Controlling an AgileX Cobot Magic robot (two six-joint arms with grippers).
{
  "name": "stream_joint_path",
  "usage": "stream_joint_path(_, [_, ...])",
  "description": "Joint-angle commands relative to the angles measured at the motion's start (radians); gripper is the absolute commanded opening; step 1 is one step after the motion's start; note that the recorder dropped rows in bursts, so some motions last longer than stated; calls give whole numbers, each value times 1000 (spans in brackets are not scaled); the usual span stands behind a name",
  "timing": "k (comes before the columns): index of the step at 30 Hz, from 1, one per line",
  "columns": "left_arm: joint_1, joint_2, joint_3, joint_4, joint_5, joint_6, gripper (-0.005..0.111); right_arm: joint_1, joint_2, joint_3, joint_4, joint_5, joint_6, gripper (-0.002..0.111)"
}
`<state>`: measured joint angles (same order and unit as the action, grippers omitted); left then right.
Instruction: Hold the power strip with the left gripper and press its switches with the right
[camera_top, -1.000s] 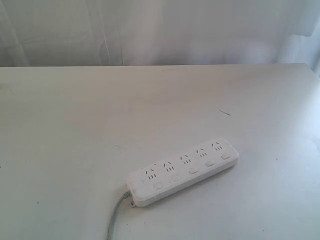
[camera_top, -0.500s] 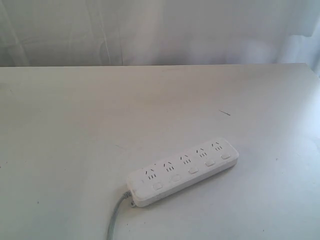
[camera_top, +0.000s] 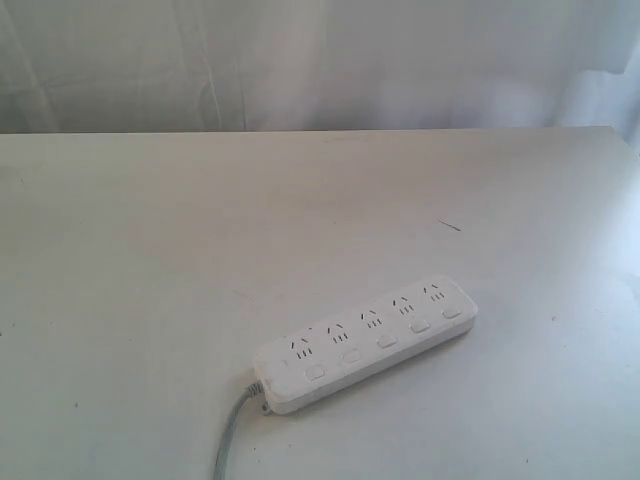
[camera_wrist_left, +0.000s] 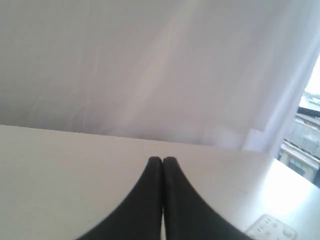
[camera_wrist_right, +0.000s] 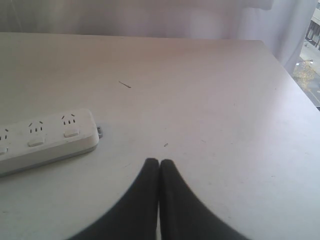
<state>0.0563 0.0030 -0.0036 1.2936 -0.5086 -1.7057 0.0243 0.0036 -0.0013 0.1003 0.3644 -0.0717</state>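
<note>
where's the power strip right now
The power strip lies flat on the table, lower right of centre in the exterior view, its grey cord running off the bottom edge.

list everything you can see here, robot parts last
power strip: one, white, flat on the table, lower right of the exterior view
outlets: five, white, in a row along the strip
switches: five, white, one below each outlet
cord: one, grey, runs from the strip's left end out of the bottom of the exterior view
dark mark: one, small, on the table beyond the strip
table: one, off-white, under everything
curtain: white, behind the table's far edge
left gripper: one, black, shut and empty, over bare table
right gripper: one, black, shut and empty, beside one end of the strip, not touching it
</note>
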Motion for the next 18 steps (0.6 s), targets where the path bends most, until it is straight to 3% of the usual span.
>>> stream_joint_path(1, [1, -3, 4, 198, -114, -103, 0, 4, -4, 1, 2, -12, 0, 0])
stream_joint_path(18, [1, -3, 4, 382, -292, -232, 0, 4, -4, 1, 2, -12, 0, 0])
